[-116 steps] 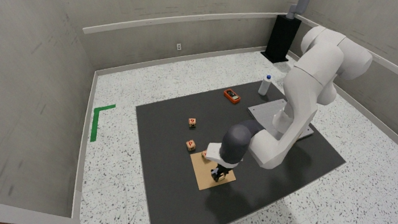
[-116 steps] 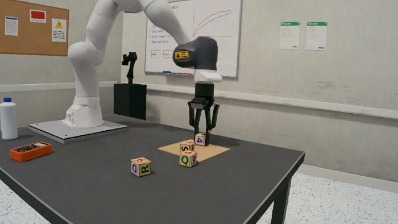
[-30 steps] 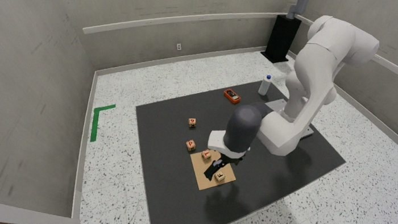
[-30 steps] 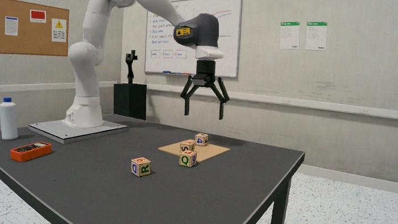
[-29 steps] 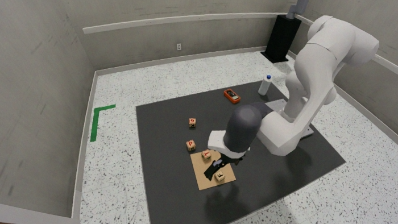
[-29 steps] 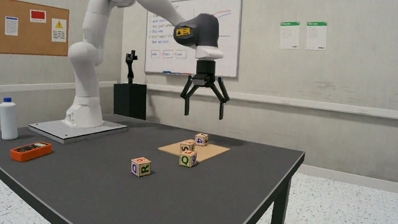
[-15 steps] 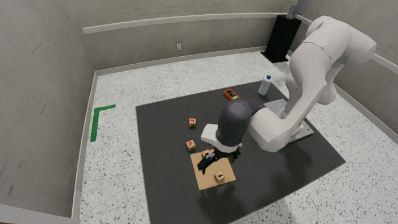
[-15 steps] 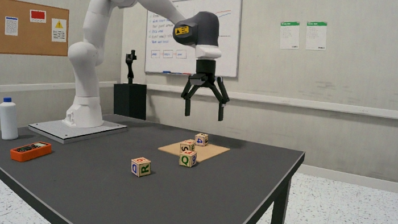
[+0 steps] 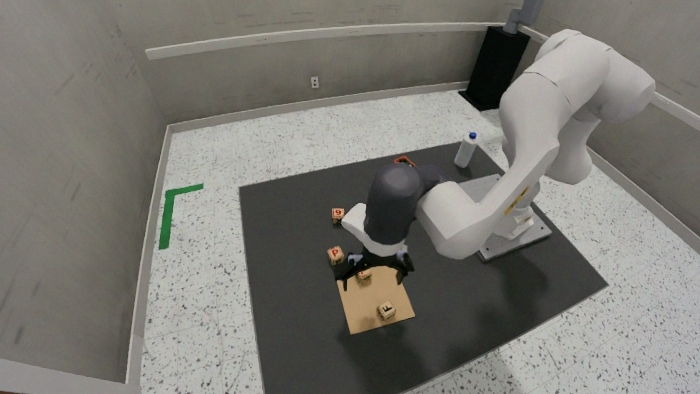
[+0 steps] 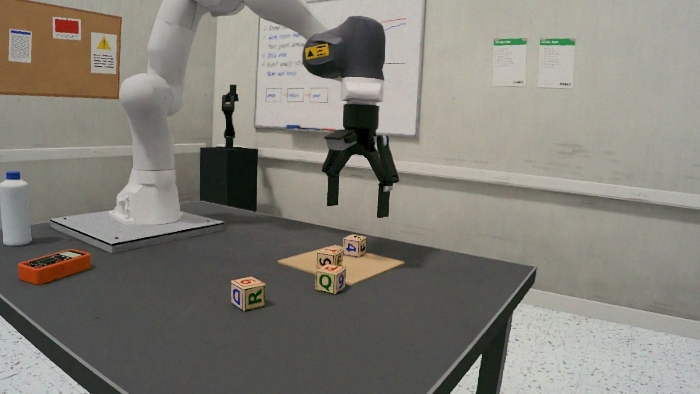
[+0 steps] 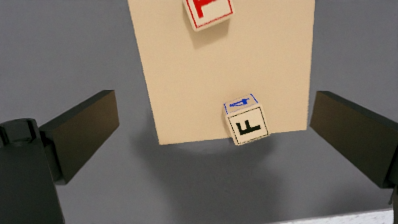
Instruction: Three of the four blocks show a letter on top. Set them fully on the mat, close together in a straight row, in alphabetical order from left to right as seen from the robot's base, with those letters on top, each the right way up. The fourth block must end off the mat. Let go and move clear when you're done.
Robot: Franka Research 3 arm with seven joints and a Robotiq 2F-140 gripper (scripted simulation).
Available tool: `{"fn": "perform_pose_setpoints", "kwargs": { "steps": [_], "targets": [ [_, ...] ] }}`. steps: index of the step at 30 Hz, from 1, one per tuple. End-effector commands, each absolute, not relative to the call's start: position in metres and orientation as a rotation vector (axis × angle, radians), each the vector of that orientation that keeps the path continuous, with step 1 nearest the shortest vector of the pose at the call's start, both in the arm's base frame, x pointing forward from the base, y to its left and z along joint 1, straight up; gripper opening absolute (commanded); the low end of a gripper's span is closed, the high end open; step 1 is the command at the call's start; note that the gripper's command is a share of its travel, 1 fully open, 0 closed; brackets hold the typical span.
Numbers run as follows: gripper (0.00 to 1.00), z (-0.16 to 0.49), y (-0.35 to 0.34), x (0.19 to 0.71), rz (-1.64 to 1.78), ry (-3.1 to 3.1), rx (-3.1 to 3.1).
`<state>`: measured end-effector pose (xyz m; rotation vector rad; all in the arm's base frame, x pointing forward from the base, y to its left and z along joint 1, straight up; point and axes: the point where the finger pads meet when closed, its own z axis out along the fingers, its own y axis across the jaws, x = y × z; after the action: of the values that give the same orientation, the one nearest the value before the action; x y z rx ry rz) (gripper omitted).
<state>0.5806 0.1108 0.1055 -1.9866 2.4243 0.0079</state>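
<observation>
A smooth tan square mat (image 9: 372,302) (image 10: 372,272) (image 11: 225,65) bears two wooden letter cubes: one topped with black F (image 9: 386,310) (image 10: 354,246) (image 11: 247,124), another with a red letter (image 9: 363,274) (image 10: 329,257) (image 11: 208,11). Off it on the matte dark tabletop (image 9: 290,320) (image 10: 200,325) (image 11: 80,50) sit the red-P cube (image 9: 335,255) (image 10: 330,279) and red-9 cube (image 9: 338,215) (image 10: 248,293). The black two-finger gripper (image 9: 372,284) (image 10: 356,199) (image 11: 214,108) points down above the mat, wide open.

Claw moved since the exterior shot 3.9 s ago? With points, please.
Yes, up: the claw (image 9: 372,285) (image 10: 358,210) (image 11: 214,108) was down at the mat (image 9: 370,300) (image 10: 300,261) (image 11: 200,90), now it's well above it.
</observation>
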Motion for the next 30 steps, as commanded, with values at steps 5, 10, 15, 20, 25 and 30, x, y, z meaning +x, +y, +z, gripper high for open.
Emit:
{"fn": "perform_pose_setpoints", "kwargs": {
  "steps": [5,10,15,20,25,30],
  "targets": [
    [1.00,0.104,0.095,0.586,0.015,2.623,-1.735],
    [1.00,0.104,0.085,0.590,0.016,2.687,-1.634],
    [1.00,0.105,0.074,0.595,0.016,2.753,-1.521],
    [1.00,0.105,0.063,0.600,0.016,2.815,-1.405],
    [1.00,0.105,0.052,0.604,0.016,2.868,-1.293],
    [1.00,0.105,0.040,0.608,0.015,2.917,-1.177]
  ]
}}
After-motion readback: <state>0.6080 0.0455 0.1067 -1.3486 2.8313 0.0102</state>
